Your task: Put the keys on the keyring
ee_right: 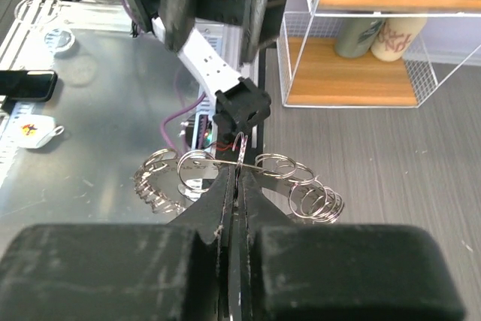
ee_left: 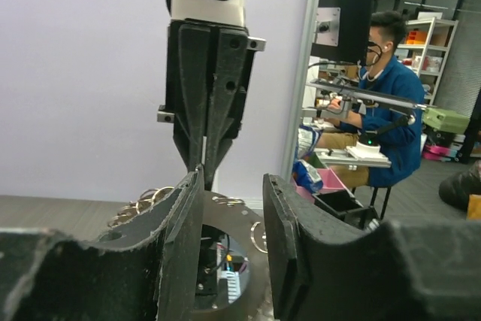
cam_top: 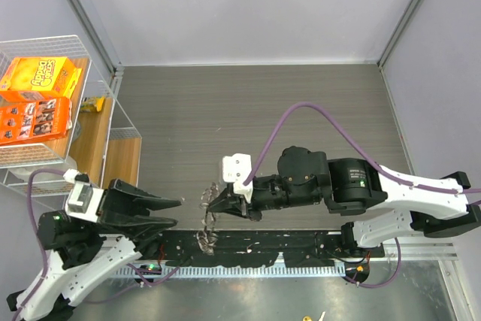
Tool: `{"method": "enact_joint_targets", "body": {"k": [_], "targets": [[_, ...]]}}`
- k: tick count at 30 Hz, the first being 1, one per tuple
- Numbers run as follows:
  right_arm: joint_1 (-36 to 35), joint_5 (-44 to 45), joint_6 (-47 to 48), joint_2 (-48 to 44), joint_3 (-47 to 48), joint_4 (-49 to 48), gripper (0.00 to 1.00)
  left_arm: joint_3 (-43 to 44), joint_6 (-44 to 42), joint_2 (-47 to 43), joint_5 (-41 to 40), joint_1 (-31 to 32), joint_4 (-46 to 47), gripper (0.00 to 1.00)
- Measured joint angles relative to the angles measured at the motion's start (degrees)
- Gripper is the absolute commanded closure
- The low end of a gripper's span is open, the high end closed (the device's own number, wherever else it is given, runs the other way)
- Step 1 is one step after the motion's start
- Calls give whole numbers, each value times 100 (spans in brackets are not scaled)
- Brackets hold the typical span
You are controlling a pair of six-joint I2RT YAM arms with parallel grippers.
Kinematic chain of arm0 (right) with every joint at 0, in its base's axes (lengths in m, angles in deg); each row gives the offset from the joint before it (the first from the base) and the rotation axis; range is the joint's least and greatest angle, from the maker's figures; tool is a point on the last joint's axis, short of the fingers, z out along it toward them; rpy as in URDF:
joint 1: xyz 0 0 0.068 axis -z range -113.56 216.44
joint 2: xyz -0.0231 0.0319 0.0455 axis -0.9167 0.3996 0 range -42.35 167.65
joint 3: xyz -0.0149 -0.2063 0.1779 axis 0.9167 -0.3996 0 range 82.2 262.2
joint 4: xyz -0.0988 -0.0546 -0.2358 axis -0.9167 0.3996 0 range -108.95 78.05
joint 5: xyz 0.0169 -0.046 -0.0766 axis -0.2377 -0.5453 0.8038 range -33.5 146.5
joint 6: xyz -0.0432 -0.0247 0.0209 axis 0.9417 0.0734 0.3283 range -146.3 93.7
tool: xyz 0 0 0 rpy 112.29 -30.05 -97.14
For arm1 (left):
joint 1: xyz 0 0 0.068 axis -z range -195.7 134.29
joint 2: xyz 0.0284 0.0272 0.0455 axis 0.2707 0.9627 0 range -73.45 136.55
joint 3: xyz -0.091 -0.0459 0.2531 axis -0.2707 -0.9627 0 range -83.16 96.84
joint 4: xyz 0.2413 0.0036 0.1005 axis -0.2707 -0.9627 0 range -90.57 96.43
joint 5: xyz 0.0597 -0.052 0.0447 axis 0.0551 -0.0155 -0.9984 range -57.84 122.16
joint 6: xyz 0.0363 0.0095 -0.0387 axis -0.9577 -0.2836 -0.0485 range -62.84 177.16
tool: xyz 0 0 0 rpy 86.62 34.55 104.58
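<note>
Right claw (cam_top: 216, 204) reaches in from the right side and is pinched tight on the thin wire of the keyring (cam_top: 207, 201). Its two fingers meet with no gap showing.

Keyring sits by the near edge of the tabletop, a little left of the middle. Its lower part hangs over the black strip (cam_top: 301, 249) that runs along that edge. Cannot tell if the lowest part touches the surface.

Small silver loops (ee_right: 316, 202) are strung on the wire and fan out on both sides of the pinch. One bunch is on the left of the fingers, a denser coil on the right. A thin loop stands up just past the fingertips; too fine to say what it is.

Left claw (cam_top: 178, 212) is at the near left corner, pointing right toward the keyring. Fingers are apart at a middling width with nothing gripped. It is near the keyring and not touching it. From the left wrist view the right claw stands upright just beyond the left finger (ee_left: 184, 238).

Wire shelf (cam_top: 90, 65) stands off the left edge with orange boxes (cam_top: 37, 99) on it. Purple cable (cam_top: 316, 109) arcs over the right arm
</note>
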Motion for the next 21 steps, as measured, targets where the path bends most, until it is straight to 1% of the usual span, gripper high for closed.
{"method": "enact_joint_targets", "body": {"k": [4,10,15,21], "targets": [[90,-232,-256,-2,212,588,95,520,-142,164,343,0,-756,52],[295,-780,-656,52,214,1329,94,946,-273,922,927,0,-1655,48],[494,-1290,-903,107,214,1620,95,1110,-433,1429,1235,0,-2420,48],[680,-1676,-1095,284,214,1812,95,1117,-566,1635,1423,0,-2946,54]]}}
